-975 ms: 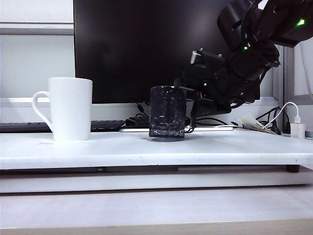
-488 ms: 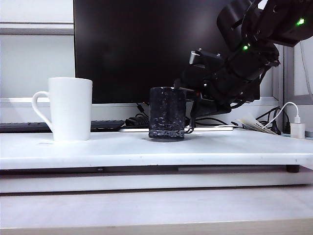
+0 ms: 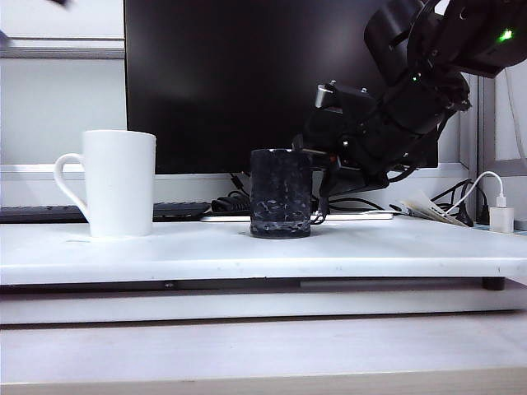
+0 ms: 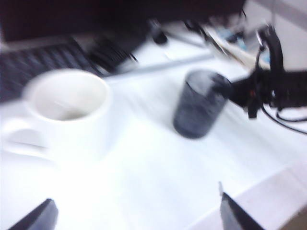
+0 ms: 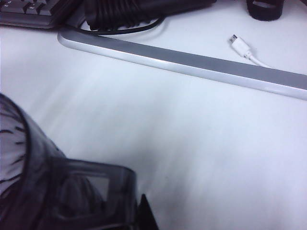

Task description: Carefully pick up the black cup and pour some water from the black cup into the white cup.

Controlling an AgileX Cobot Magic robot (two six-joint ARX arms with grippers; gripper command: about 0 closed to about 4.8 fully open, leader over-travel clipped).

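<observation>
Step in hand: the put-down, just before release. Right gripper [image 3: 311, 160] sits at the black cup [image 3: 281, 193], on the cup's handle side, jaws drawn nearly together. In the right wrist view a finger [image 5: 144, 213] lies just beside the black cup's wall [image 5: 29, 191]. Whether the handle is actually pinched cannot be told: the contact is hidden behind the cup body in the exterior view and out of frame at the wrist. Black cup stands upright on the table [image 3: 370, 255], base flat, not lifted.

Left gripper [image 4: 136, 213] hangs above the table with jaws spread wide, holding nothing. White cup [image 4: 64, 108] lies ahead of it and close; black cup [image 4: 199, 103] lies further ahead and to the side. View blurred.

Next move, as I judge it: open the right gripper and leave the black cup standing on the table.

Count: black cup, one. White cup, one. Grippers, two.
</observation>
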